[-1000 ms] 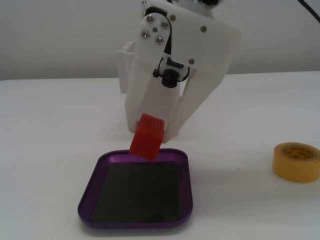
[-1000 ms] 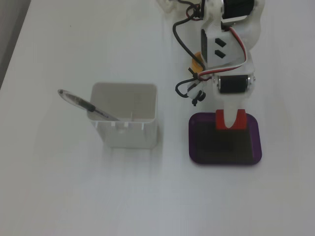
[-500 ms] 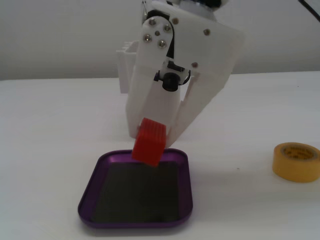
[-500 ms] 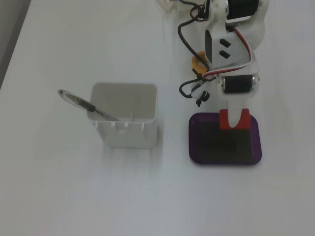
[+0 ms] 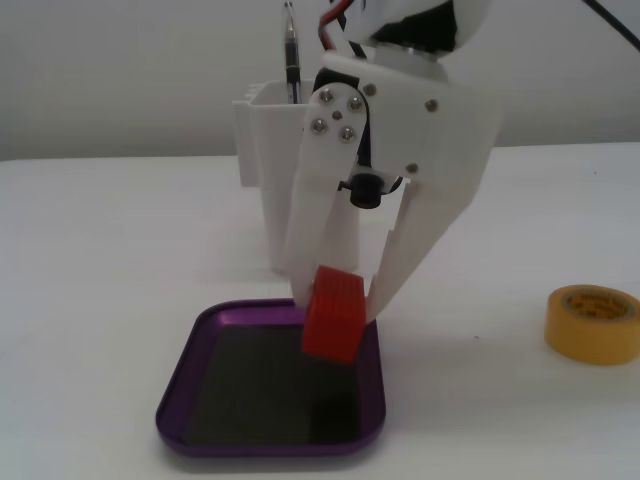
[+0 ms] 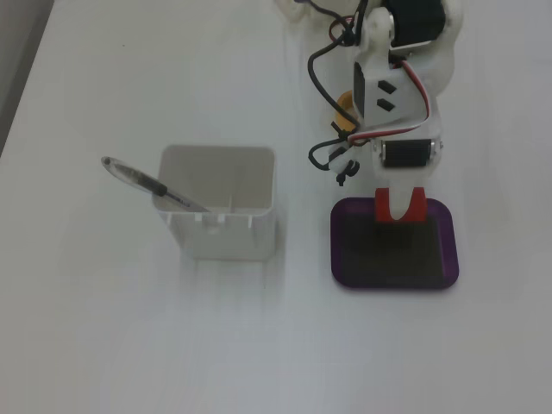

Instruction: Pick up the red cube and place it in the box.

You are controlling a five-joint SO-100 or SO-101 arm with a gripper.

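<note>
**A:** Which step is the arm on?

**B:** The placing step, by the look of it. The gripper (image 5: 335, 300) is pinching the red cube (image 5: 333, 315) between its two white fingers, and the cube hangs tilted, clear of the floor of the box (image 5: 178, 385) — over the tray's far right part, roughly its one o'clock in a fixed view.

**A:** And from above?

**B:** In the other fixed view the red cube (image 6: 399, 207) sits at the twelve o'clock edge of the box (image 6: 345, 259), just inside the rim.

**A:** So what does the next move call for?

**B:** Probably a short descent and then parting the fingers — perhaps a nudge toward the tray's centre first, since the cube is near the rim. The pen holder (image 6: 220, 207) at nine o'clock stands well apart.
</note>
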